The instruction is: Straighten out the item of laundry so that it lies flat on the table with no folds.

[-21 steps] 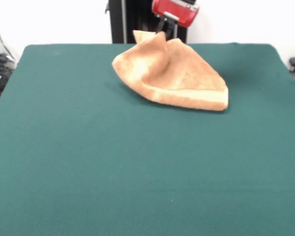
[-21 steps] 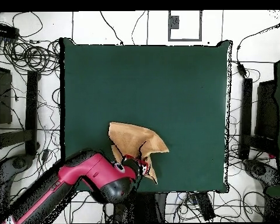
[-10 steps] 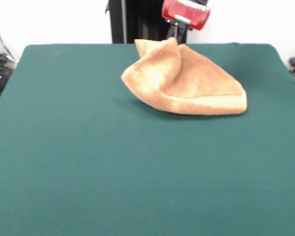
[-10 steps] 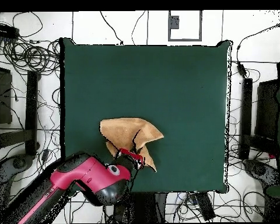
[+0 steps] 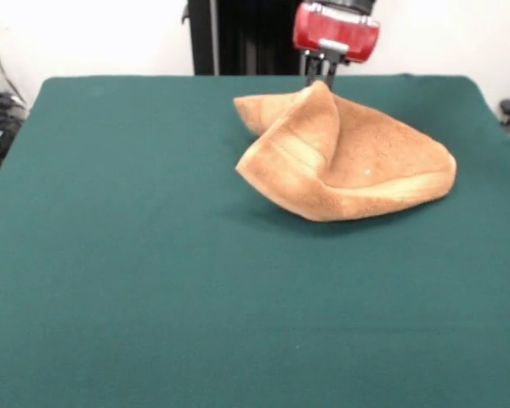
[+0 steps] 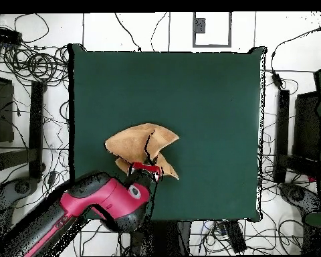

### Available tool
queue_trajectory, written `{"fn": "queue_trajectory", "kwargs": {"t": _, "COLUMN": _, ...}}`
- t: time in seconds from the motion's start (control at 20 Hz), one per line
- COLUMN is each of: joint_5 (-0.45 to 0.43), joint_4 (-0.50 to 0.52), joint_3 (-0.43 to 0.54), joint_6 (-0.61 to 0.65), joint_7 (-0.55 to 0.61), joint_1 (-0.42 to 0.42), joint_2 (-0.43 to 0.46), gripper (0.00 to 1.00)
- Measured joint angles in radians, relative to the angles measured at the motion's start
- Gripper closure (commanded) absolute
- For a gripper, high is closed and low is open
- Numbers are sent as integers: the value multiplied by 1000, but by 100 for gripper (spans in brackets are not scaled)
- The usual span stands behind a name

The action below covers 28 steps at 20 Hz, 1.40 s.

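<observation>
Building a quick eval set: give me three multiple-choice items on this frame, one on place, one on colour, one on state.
1. Where does the small orange-tan terry-cloth towel lie on the dark green cloth table?
A. Its middle
B. Near the robot-side edge
C. The edge farthest from the robot

2. The gripper housing is:
A. Red
B. Blue
C. Yellow

3. The towel is:
A. Spread flat
B. Rolled tight
C. Folded, one peak lifted

Key: 1 B, overhead view shows it by the arm's edge. 2 A, the red casing shows. 3 C, the gripper pinches its raised peak.
</observation>
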Motion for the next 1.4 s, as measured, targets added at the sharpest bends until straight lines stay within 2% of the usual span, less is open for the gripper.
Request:
{"fn": "queue_trajectory", "kwargs": {"t": 0.2, "joint_5": 42, "joint_4": -1, "joint_3": 13, "joint_6": 0, "joint_7": -221, "joint_1": -55, "joint_2": -37, "gripper": 100}}
{"fn": "queue_trajectory", "kwargs": {"t": 0.4, "joint_5": 58, "joint_4": 0, "joint_3": 32, "joint_6": 0, "joint_7": -370, "joint_1": -96, "joint_2": -75, "gripper": 100}}
{"fn": "queue_trajectory", "kwargs": {"t": 0.65, "joint_5": 30, "joint_4": -1, "joint_3": 78, "joint_6": 0, "joint_7": -438, "joint_1": -117, "joint_2": -123, "gripper": 100}}
{"fn": "queue_trajectory", "kwargs": {"t": 0.85, "joint_5": -139, "joint_4": -5, "joint_3": 137, "joint_6": 0, "joint_7": -399, "joint_1": -115, "joint_2": -159, "gripper": 100}}
{"fn": "queue_trajectory", "kwargs": {"t": 1.05, "joint_5": -364, "joint_4": -12, "joint_3": 199, "joint_6": -5, "joint_7": -266, "joint_1": -121, "joint_2": -186, "gripper": 100}}
{"fn": "queue_trajectory", "kwargs": {"t": 1.1, "joint_5": -429, "joint_4": -13, "joint_3": 220, "joint_6": -12, "joint_7": -196, "joint_1": -126, "joint_2": -196, "gripper": 100}}
{"fn": "queue_trajectory", "kwargs": {"t": 1.4, "joint_5": -507, "joint_4": -16, "joint_3": 268, "joint_6": -15, "joint_7": -46, "joint_1": -139, "joint_2": -220, "gripper": 100}}
